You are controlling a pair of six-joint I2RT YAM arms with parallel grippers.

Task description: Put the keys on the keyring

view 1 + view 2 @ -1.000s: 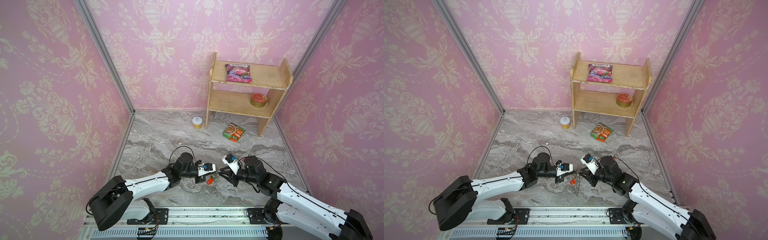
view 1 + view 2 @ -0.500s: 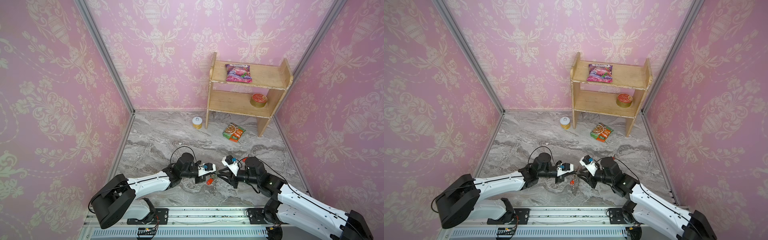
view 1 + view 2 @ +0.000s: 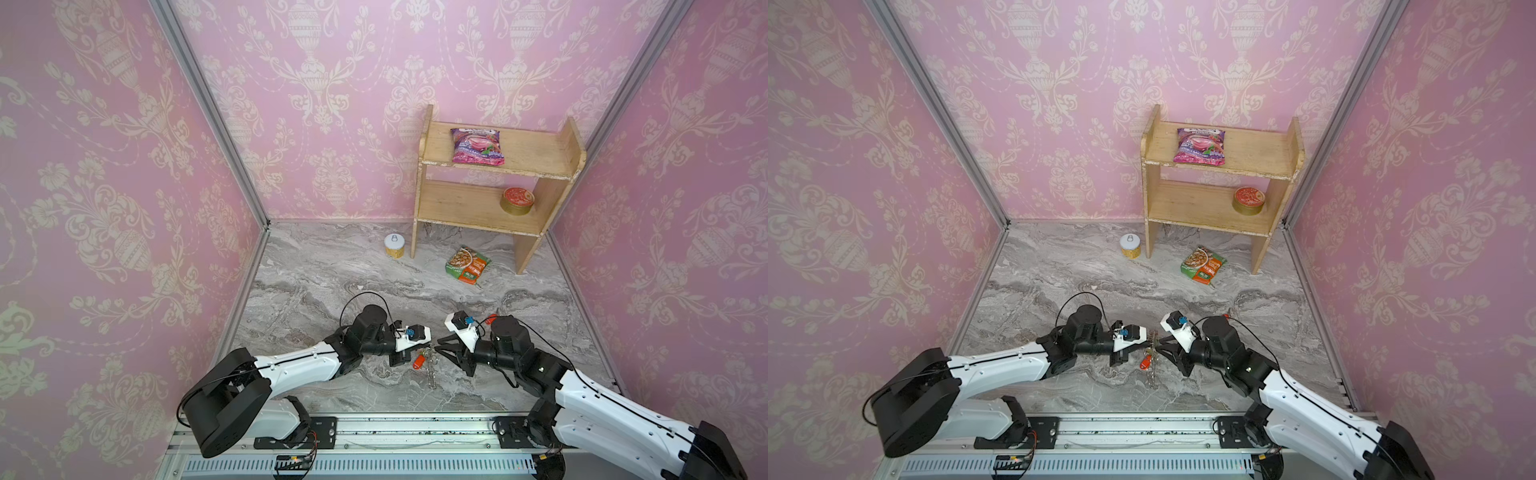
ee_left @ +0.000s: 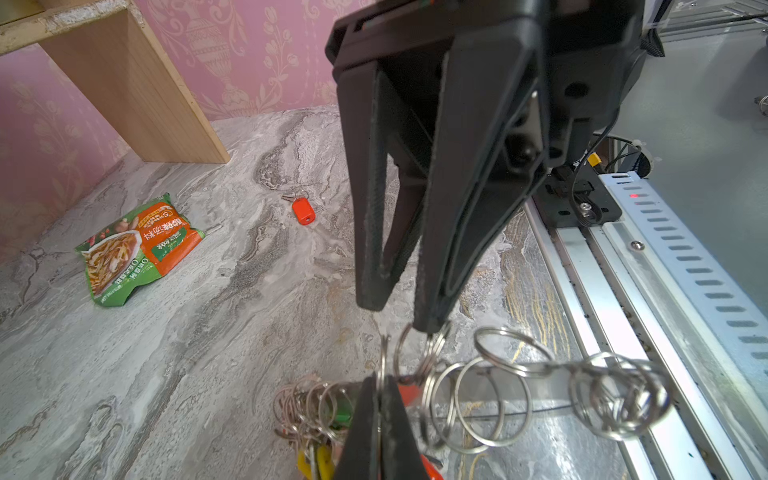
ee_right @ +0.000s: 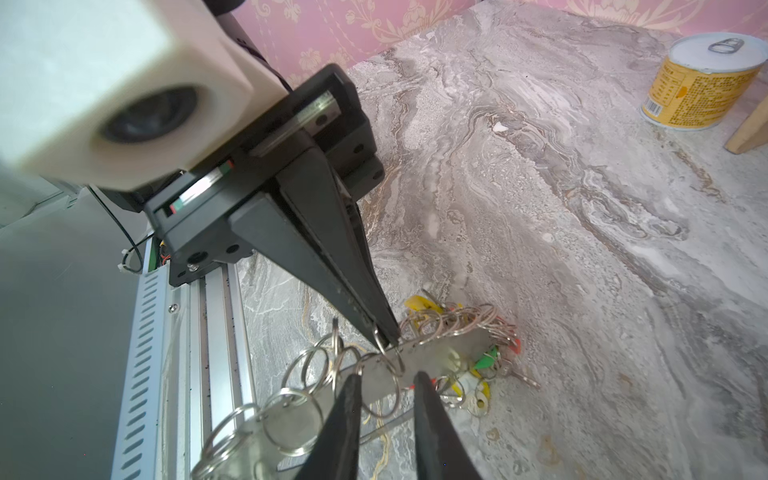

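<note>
A ring of the keyring (image 4: 548, 376) is pinched in the left hand (image 5: 388, 338), whose fingers are pressed together on it. The rest of the linked rings and the grey band trail off to one side of that hand. The bunch of keys (image 5: 482, 361) with green, yellow and red tags is gathered just beyond the fingertips, low over the bench (image 3: 374, 282).

The right hand (image 5: 387, 376) is set opposite, tip to tip with the left. Its fingers are spread a little, and a ring and the band are seen in the gap. One fingertip (image 4: 432, 326) is touching a ring, but nothing is seen clamped. A separate red-tagged key (image 4: 302, 210) lies alone on the bench, well apart from both hands.

Compared with a second ago, the right hand has barely moved and was already tip to tip with the left. The hanging red tag (image 3: 417, 360) has stayed in place.
</note>
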